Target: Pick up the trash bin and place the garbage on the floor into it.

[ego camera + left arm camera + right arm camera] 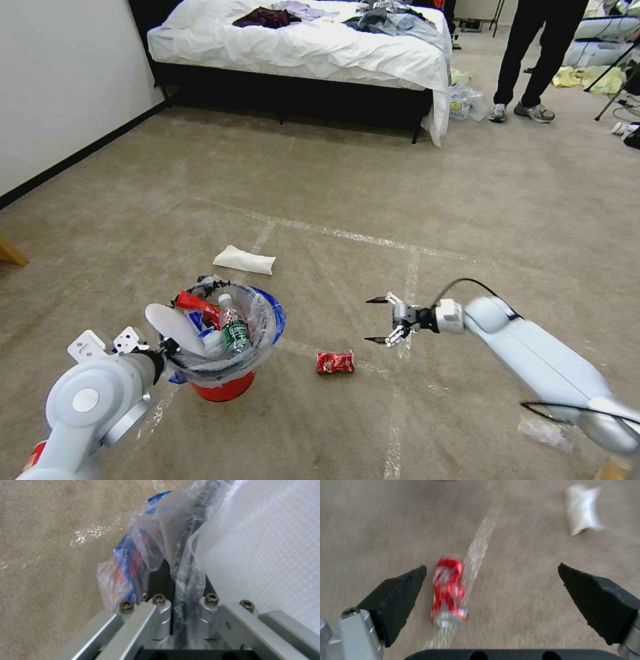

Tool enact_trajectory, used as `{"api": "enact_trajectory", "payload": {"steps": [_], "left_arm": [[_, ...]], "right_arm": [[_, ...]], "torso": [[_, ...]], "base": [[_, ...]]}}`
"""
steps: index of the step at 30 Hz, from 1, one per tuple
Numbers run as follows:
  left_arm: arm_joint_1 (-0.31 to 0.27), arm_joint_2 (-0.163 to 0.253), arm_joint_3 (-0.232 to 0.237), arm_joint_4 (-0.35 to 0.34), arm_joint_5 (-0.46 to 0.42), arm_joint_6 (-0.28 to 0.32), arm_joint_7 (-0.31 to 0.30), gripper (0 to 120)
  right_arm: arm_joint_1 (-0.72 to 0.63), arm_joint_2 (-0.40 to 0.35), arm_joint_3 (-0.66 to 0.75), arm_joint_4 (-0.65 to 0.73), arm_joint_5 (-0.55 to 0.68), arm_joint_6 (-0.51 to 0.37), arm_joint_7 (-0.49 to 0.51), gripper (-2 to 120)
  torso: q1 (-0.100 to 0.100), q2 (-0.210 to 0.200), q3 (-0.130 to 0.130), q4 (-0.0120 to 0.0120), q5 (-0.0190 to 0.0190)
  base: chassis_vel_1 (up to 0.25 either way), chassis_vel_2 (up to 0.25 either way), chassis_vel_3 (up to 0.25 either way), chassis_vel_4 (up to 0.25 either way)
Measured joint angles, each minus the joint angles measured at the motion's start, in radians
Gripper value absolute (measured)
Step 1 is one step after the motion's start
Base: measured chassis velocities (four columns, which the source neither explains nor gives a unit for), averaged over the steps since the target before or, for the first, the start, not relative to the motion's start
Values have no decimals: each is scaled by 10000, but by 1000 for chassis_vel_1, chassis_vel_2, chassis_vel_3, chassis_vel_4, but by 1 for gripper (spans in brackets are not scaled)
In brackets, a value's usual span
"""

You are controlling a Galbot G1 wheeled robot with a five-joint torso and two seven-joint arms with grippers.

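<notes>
1. Red plastic shows under a clear, blue-handled liner bag: the small round trash bin [223, 347] stands low at the robot's left front, already stuffed with a green-labelled clear bottle [233, 328], a white slipper [175, 327] and red wrappers
2. The left gripper [173, 585] is clamped on the bin's rim; in the left wrist view its dark fingers are closed tight over the crinkled bag plastic, so this arm is the bin's holder
3. The right gripper [381, 320] hangs in the air with its two black-padded fingers [400, 597] spread wide and nothing between them, pointing toward the bin side
4. A crushed red soda can with a silvery end [335, 362] lies on the beige-brown carpet floor [467, 220], between the bin and the right gripper, close beside a shiny tape line; in the right wrist view it sits nearer one pad than the other
5. A flattened white paper packet [244, 260] rests on the floor just beyond the bin, and a clear scrap lies near the right forearm
6. Judged from this, the step in hand is collecting the red can; the next move would call for lowering, centring the open fingers over it, and closing gently, since it looks light and crumply
</notes>
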Motion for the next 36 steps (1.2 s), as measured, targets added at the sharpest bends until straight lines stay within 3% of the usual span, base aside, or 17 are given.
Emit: {"api": "enact_trajectory", "payload": {"steps": [1, 4, 8, 12, 23, 36], "left_arm": [[0, 0, 0, 0, 0, 0, 0, 4], [-224, 10, 88, 189, 10, -9, 5, 4], [-355, 14, 120, 310, 4, -17, 7, 4], [-372, 14, 127, 358, 5, -18, 5, 4], [-340, -46, 159, 379, 83, -17, 7, 4], [-253, -76, 166, 281, 125, -11, 35, 4]], "right_arm": [[0, 0, 0, 0, 0, 0, 0, 100], [1206, 1314, -1242, -1945, -1294, 189, -482, 100], [1512, 2602, -1513, -3339, -1868, 390, -568, 100], [1464, 3070, -1922, -3762, -2127, 325, -515, 100], [1177, 3655, -1974, -4666, -3670, 41, 479, 100], [1034, 3631, -2052, -4825, -3985, -4, 1129, 100]], "torso": [[0, 0, 0, 0, 0], [0, 0, 0, -7, -6], [0, -3, 0, 8, 2], [0, -2, 0, -2, 1], [0, -2, -2, -2, 0], [0, -2, -2, -2, 1]], "base": [[0, 0, 0, 0], [0, 0, 0, 0], [0, 0, 0, 0], [0, 0, 0, 0], [0, 0, 0, 0], [0, 0, 0, 0]]}}
